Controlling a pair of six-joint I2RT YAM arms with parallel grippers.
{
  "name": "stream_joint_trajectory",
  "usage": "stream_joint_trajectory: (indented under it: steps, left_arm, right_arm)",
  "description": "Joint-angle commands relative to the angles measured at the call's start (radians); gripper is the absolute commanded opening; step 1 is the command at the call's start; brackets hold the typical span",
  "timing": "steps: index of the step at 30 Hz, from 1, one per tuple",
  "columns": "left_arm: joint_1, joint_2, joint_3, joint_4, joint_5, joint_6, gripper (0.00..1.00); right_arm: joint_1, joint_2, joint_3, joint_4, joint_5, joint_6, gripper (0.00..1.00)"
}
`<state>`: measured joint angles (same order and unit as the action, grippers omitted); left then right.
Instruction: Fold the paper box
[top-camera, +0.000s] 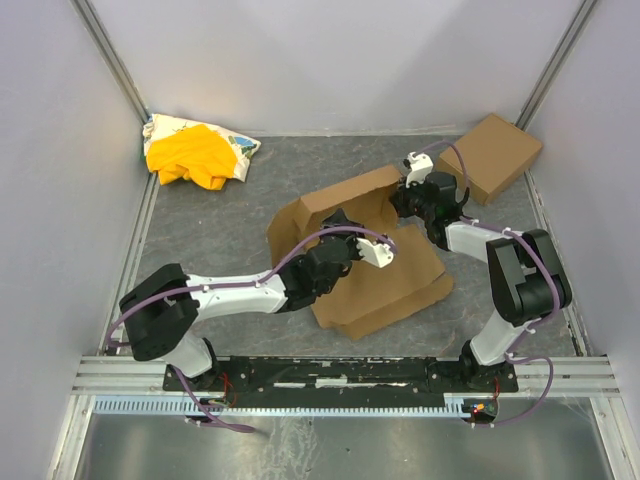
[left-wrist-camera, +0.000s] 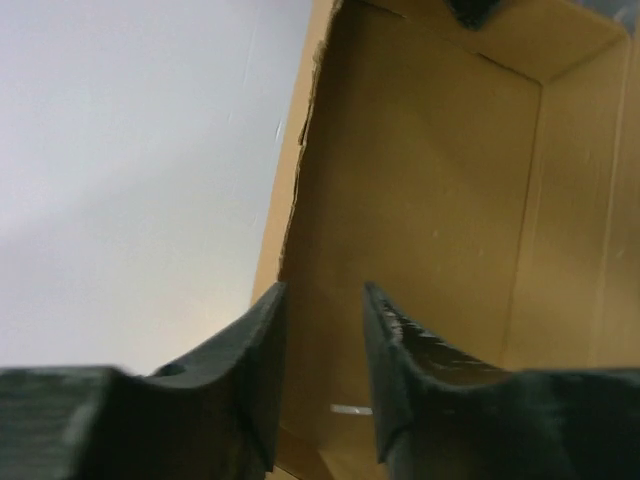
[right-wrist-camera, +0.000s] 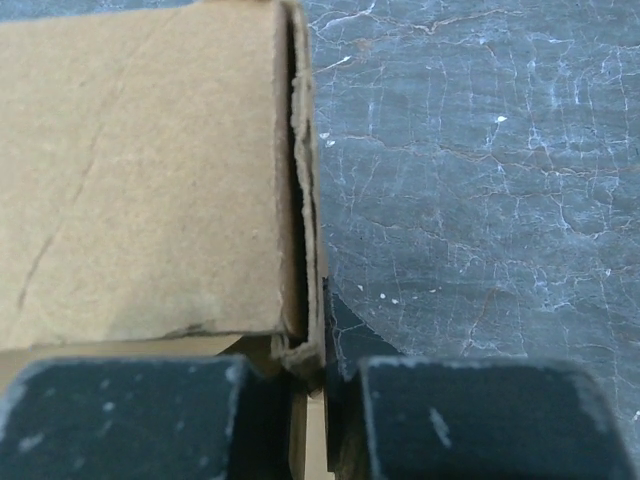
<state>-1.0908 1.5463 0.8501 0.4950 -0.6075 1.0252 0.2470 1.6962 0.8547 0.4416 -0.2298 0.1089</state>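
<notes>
**Ana:** Grey, stone-veined tabletop (top-camera: 210, 240) is carrying the whole job, with white panels (top-camera: 330, 60) closing it in. Where is the paper box sitting?

**Ben:** The paper box (top-camera: 385, 285) is lying mid-table between the two arms. It is sitting well apart from the second box (top-camera: 497, 155) in the far right corner and the cloth bundle (top-camera: 200, 152) in the far left one.

**Ana:** How far is the folding getting?

**Ben:** Roughly halfway, judging by how it is lying. The rear wall (top-camera: 350, 190) and the left side are standing up. The near panels (top-camera: 400, 300) are lying flat on the table, and the lid is not being tucked anywhere.

**Ana:** What are the grippers doing?

**Ben:** The right gripper (right-wrist-camera: 325, 365) is pinching the ragged edge of an upright wall at the far right corner, with cardboard caught between its fingers. The left gripper (left-wrist-camera: 322, 300) is reaching inside the box with its jaws parted, gripping nothing.

**Ana:** What is remaining?

**Ben:** By the look of it, the right side is needing raising, the corner flaps are needing tucking, and the lid is waiting to be closed over.
</notes>
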Motion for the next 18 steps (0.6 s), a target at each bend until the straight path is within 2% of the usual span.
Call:
stream_joint_trajectory:
  steps: [1, 4, 8, 11, 12, 13, 18]
  left_arm:
    - [-0.018, -0.016, 0.076, 0.009, -0.069, -0.129, 0.55]
    - [-0.026, -0.063, 0.089, -0.018, -0.069, -0.204, 0.62]
    - [-0.031, -0.154, 0.089, -0.041, -0.063, -0.344, 0.77]
    - [-0.033, -0.246, 0.063, -0.052, -0.034, -0.461, 0.82]
    - [-0.032, -0.282, 0.05, -0.052, -0.031, -0.499, 0.94]
    - [-0.032, -0.321, 0.034, -0.045, -0.033, -0.534, 1.0]
    - [-0.01, -0.458, -0.022, 0.025, -0.155, -0.642, 0.99]
  right_arm:
    - [0.015, -0.03, 0.03, -0.089, -0.001, 0.015, 0.06]
    - [0.013, -0.031, 0.031, -0.093, 0.007, 0.015, 0.06]
    - [0.015, -0.044, 0.015, -0.086, 0.037, 0.026, 0.06]
    - [0.014, -0.068, -0.007, -0.076, 0.086, 0.04, 0.06]
    - [0.015, -0.078, -0.016, -0.073, 0.101, 0.042, 0.06]
    - [0.014, -0.092, -0.029, -0.065, 0.121, 0.043, 0.06]
    - [0.015, -0.174, -0.077, -0.075, 0.238, 0.049, 0.06]
